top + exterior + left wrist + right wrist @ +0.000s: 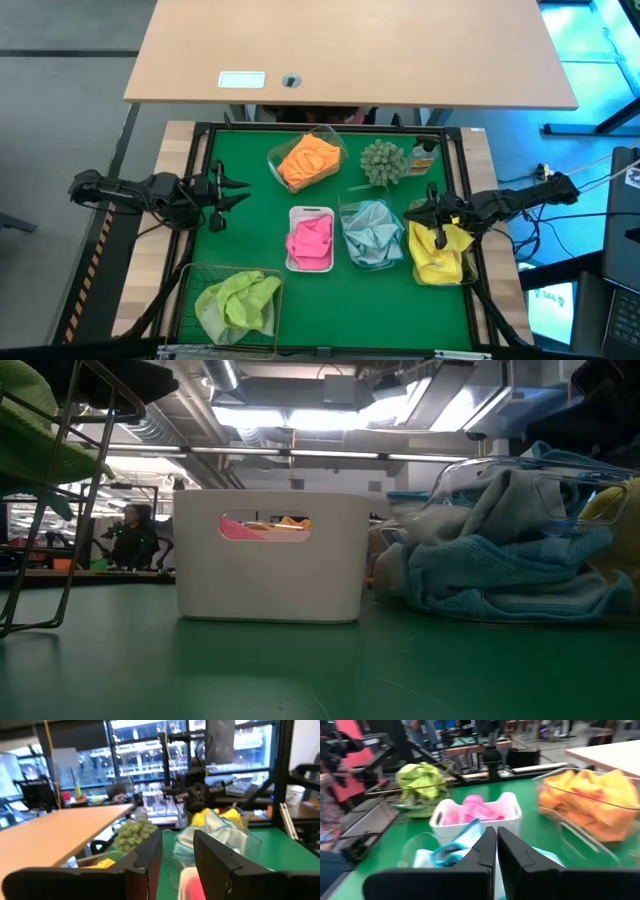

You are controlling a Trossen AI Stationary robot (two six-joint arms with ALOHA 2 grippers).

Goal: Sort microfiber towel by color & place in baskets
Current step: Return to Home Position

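The towels lie sorted in the high view: orange (308,160) in a clear tub, pink (311,240) in the white tray (290,262), teal (370,235) and yellow (438,258) each in a clear tub, and lime green (238,303) in the wire basket (190,272). My left gripper (240,192) hovers open over the bare mat left of the tubs, its fingers (150,850) apart. My right gripper (430,213) is shut and empty above the yellow tub's far end, pointing toward the teal towel (452,852).
A round spiky plant (381,162) and a small bottle (422,158) stand at the far right of the mat. A black frame (200,140) borders the green mat. A wooden desk (350,50) lies beyond. Bare mat (250,225) shows between the left gripper and the white tray.
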